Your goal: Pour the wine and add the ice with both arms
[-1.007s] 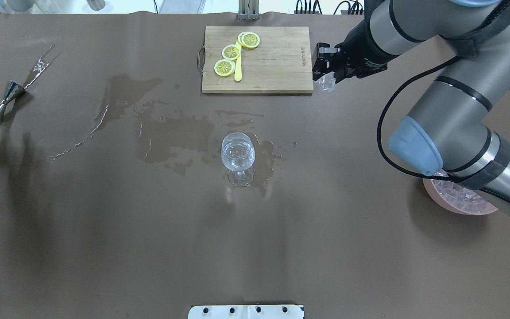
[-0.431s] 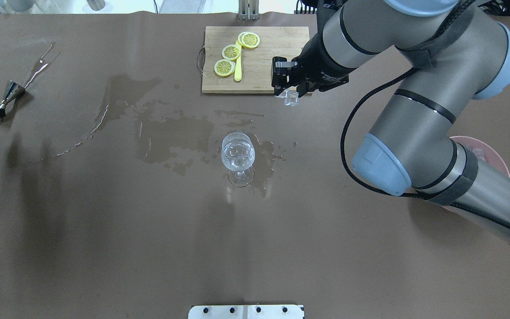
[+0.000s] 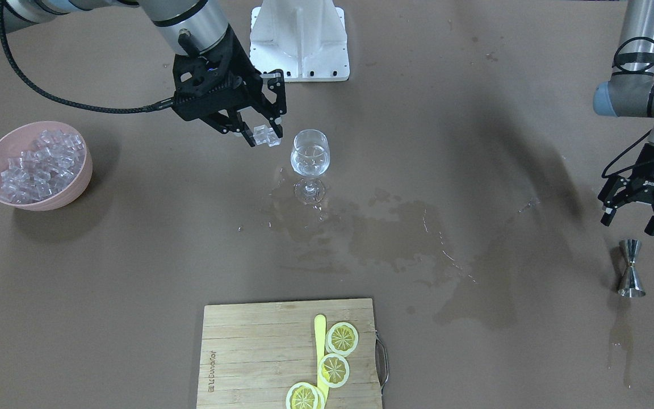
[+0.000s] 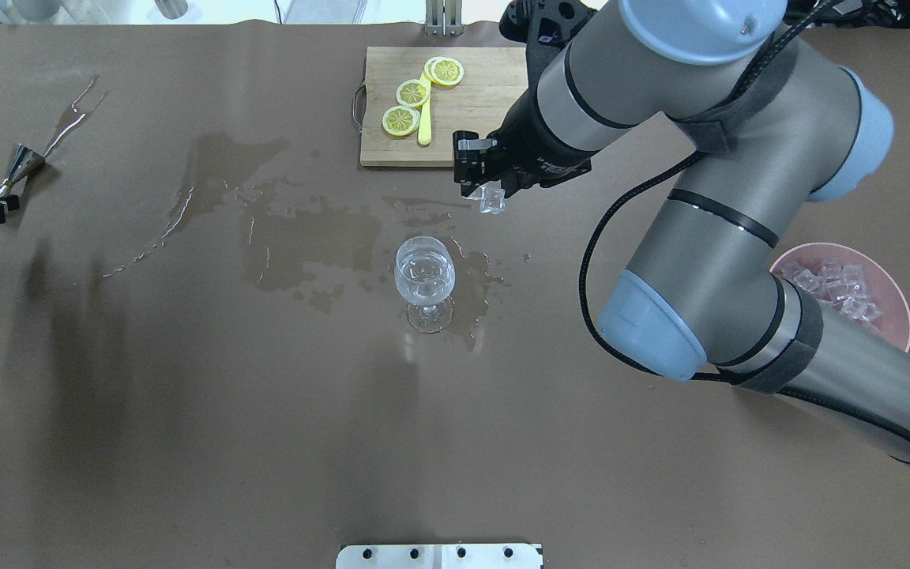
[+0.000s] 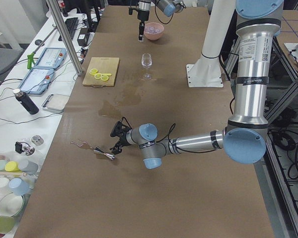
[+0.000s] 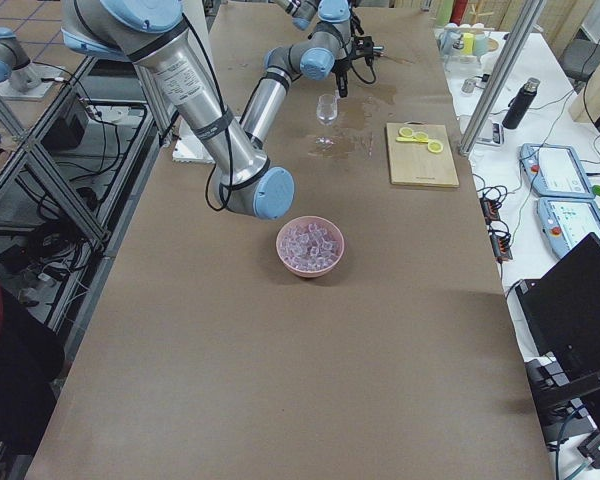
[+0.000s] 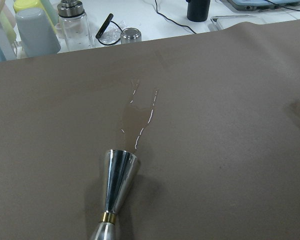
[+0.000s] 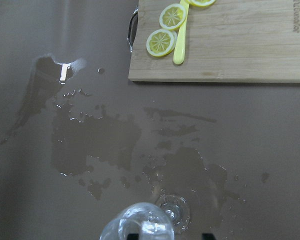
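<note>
A stemmed glass (image 3: 310,156) (image 4: 424,273) stands mid-table holding the wine, a small measure of clear liquid. My right gripper (image 3: 263,134) (image 4: 485,190) is shut on two clear cubes of ice (image 3: 267,136) (image 4: 492,201), held in the air just beside the glass rim and slightly above it. A pink bowl (image 3: 49,201) (image 4: 838,246) heaped with ice cubes sits on the robot's right. At the far left, my left gripper (image 3: 629,222) hangs open over the table, close to a steel jigger (image 3: 631,276) (image 4: 22,164) (image 7: 115,192) and apart from it.
Puddles of spilled liquid (image 4: 305,237) spread around the glass and towards the jigger. A wooden cutting board (image 4: 486,87) (image 3: 259,352) with lemon slices (image 4: 411,93) and a yellow knife lies at the far edge. The white stand base (image 3: 298,45) is in front of the glass, at the near edge.
My right arm has swung from the board's right end towards the glass, carrying the ice cubes and uncovering the bowl. The left gripper has barely shifted.
</note>
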Robot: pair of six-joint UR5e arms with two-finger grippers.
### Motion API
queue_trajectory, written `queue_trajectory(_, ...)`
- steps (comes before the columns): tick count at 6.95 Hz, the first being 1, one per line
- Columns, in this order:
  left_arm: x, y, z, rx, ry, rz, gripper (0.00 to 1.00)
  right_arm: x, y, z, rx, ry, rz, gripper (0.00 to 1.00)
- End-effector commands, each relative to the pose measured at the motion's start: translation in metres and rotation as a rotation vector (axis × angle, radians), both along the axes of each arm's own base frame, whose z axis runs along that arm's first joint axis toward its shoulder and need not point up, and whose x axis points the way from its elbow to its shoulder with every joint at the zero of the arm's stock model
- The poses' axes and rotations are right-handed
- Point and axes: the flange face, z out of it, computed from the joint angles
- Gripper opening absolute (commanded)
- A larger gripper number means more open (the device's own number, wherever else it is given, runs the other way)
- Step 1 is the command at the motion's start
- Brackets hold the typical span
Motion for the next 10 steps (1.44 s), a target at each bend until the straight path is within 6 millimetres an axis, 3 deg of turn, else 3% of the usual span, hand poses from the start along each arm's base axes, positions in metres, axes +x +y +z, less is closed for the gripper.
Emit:
queue_trajectory(1, -0.022, -0.020, -0.015, -0.060, 0.019, 0.032, 0.98, -0.023, 0.017, -0.012, 0.001, 0.020, -0.029, 0.03)
queue_trajectory(4, -0.026, -0.060, -0.042, -0.126, 0.014, 0.042, 0.97, -0.056, 0.026, -0.007, 0.011, 0.058, -0.038, 0.03)
queue_trajectory(5, -0.038, -0.076, -0.054, -0.171, 0.037, 0.067, 0.97, -0.061, 0.024, -0.015, 0.016, 0.055, -0.039, 0.03)
queue_trajectory(8, -0.066, -0.086, -0.063, -0.241, 0.014, 0.154, 0.97, -0.074, 0.020, -0.016, 0.010, 0.067, -0.043, 0.03)
queue_trajectory(10, -0.067, -0.089, -0.068, -0.303, -0.033, 0.188, 0.97, -0.085, 0.020, -0.017, 0.023, 0.084, -0.032, 0.10)
